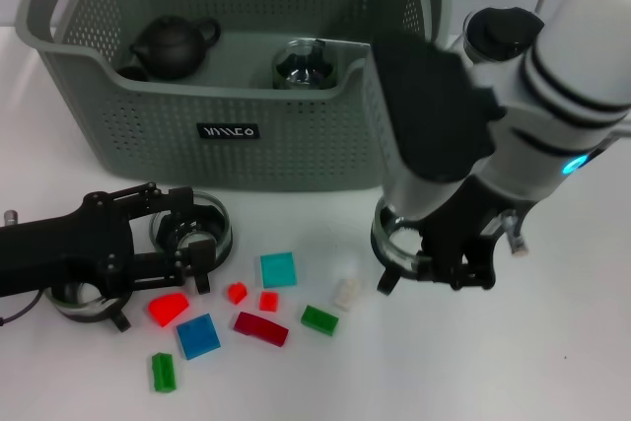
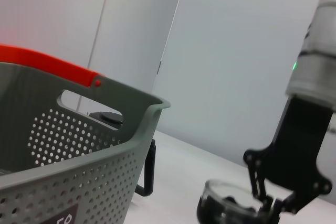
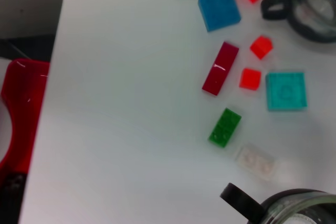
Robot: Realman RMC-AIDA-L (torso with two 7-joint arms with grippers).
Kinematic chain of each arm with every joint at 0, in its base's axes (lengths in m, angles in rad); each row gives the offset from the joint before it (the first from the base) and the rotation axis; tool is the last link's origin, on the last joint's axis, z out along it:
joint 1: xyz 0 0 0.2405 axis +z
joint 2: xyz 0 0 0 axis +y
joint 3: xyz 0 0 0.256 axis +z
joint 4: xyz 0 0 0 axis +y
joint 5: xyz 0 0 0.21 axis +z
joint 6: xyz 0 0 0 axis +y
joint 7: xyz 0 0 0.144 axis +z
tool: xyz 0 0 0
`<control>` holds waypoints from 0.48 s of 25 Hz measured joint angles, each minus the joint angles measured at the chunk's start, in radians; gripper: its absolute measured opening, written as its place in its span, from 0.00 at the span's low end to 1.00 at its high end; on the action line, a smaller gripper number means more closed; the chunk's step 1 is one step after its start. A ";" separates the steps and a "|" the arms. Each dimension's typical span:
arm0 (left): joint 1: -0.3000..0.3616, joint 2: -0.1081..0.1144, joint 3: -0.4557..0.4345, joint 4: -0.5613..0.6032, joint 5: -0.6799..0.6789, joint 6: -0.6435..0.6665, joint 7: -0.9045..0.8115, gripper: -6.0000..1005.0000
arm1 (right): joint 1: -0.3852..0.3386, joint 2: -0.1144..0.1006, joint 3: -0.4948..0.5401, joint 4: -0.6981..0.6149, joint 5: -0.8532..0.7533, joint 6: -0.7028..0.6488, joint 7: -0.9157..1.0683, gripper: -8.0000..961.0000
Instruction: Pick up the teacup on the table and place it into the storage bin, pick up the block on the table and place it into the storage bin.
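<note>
1. The storage bin (image 1: 237, 96) fills the upper left of the head view; inside sit a dark teapot (image 1: 175, 46) and a glass teacup (image 1: 306, 64).
2. Above the white table (image 1: 552, 342), at centre right, the right pincer (image 1: 434, 268) is clenched on the rim of a glass teacup (image 1: 394, 239).
3. At lower left, the left pincer (image 1: 192, 244) is over another glass teacup (image 1: 195, 229); its grip is open.
4. Coloured blocks (image 1: 261, 327) lie scattered between the pincers, a clear block (image 1: 346, 292) just left of the right one.
</note>
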 joint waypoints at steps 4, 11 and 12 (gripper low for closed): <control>-0.002 0.000 0.000 0.000 0.000 -0.006 0.001 0.82 | 0.000 0.000 0.062 -0.102 0.005 -0.077 0.007 0.06; -0.003 0.001 -0.010 0.001 0.000 -0.008 0.001 0.82 | 0.024 -0.002 0.191 -0.253 0.050 -0.157 0.010 0.06; -0.003 0.001 -0.010 0.001 0.000 -0.009 0.001 0.82 | 0.031 -0.002 0.213 -0.267 0.057 -0.158 0.010 0.06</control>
